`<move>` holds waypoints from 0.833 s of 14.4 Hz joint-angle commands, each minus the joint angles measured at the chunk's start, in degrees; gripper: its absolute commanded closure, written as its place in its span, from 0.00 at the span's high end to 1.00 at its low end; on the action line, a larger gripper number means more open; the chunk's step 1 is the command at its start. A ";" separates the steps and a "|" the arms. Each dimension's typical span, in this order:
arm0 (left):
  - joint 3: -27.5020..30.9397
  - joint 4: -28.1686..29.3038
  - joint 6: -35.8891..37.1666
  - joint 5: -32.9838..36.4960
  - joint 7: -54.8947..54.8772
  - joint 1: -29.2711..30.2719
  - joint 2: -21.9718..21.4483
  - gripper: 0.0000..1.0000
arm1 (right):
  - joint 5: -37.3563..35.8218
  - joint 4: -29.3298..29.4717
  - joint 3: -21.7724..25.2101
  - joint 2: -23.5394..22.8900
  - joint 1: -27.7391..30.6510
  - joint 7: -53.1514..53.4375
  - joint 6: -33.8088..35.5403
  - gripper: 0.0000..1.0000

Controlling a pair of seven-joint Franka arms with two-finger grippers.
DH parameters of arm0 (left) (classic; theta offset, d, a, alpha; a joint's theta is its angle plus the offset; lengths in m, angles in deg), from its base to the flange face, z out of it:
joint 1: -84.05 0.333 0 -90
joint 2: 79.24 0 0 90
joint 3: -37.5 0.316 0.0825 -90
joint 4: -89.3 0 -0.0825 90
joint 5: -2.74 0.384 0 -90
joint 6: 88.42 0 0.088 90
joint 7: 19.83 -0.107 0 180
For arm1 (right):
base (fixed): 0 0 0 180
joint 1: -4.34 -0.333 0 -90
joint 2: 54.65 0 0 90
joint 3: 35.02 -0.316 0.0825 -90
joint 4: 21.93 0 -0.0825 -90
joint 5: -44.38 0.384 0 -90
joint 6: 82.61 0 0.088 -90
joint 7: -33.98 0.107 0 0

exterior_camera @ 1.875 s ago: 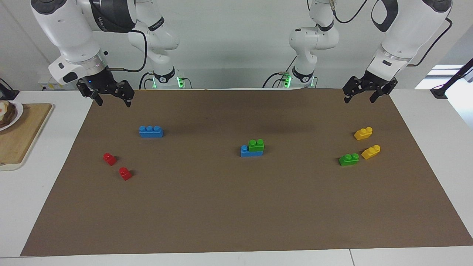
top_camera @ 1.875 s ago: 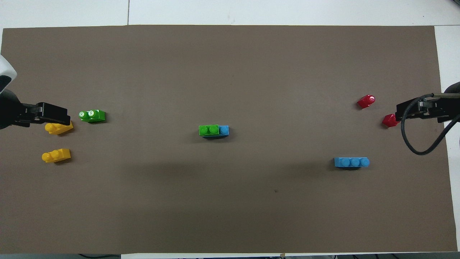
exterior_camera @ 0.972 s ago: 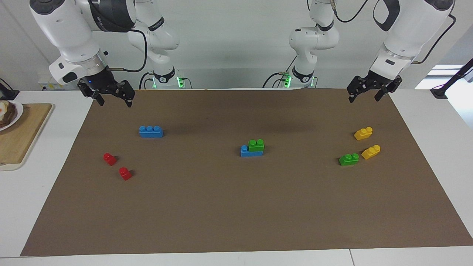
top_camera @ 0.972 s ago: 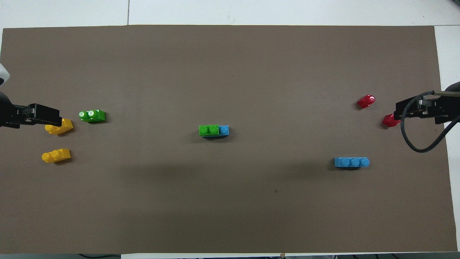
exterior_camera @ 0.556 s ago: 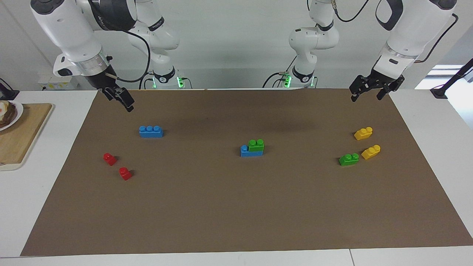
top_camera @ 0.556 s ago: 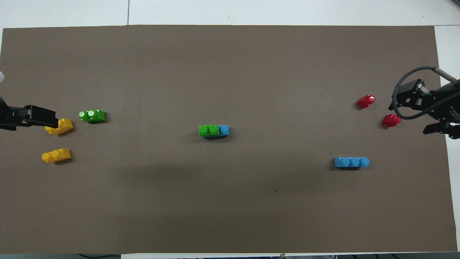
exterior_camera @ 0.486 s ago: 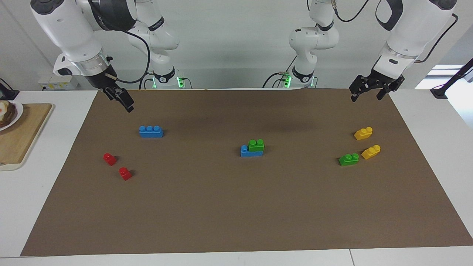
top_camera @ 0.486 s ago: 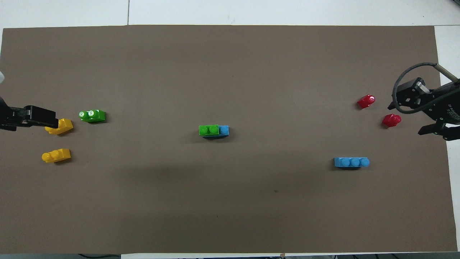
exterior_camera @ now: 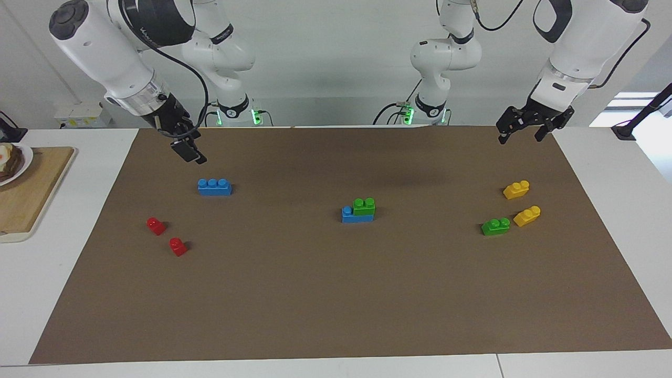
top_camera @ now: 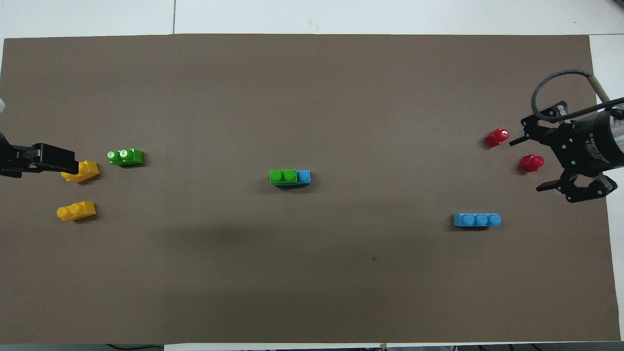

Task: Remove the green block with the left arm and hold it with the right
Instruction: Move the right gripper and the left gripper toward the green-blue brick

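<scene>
At mat (exterior_camera: 336, 294) centre, green block (exterior_camera: 364, 206) sits studded onto blue brick (exterior_camera: 357, 215); left gripper (exterior_camera: 517, 131) and right gripper (top_camera: 536, 163) hover spread, empty, near mat's ends, neither yet positioned to separate them.

Illumination is bright, even and diffuse from above. The brown mat (exterior_camera: 336, 294) is matte and shows no glare; soft, broad arm shadows lie across its middle. Each brick casts only a short, faint shadow. The white arm shells carry mild specular highlights. Both views are sharp, with no visible blur.
</scene>
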 commanded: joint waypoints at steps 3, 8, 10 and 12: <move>-0.80 3.69 -1.62 -0.03 15.49 -2.25 -1.95 1.00 | 8.08 -4.57 -0.09 -0.53 0.51 4.60 -0.99 0.92; -0.80 4.84 -3.38 -1.69 27.43 -5.06 -1.60 1.00 | 11.52 -4.57 -0.18 -3.95 -1.68 5.40 -5.11 0.92; -0.89 5.02 -4.78 -2.57 35.24 -5.59 -1.34 1.00 | 12.14 -4.66 -0.18 -5.27 -3.52 5.84 -7.40 0.92; -0.80 5.46 -4.97 -2.57 37.57 -6.21 -1.51 1.00 | 12.32 -4.66 -0.18 -6.42 -4.93 5.84 -8.89 0.92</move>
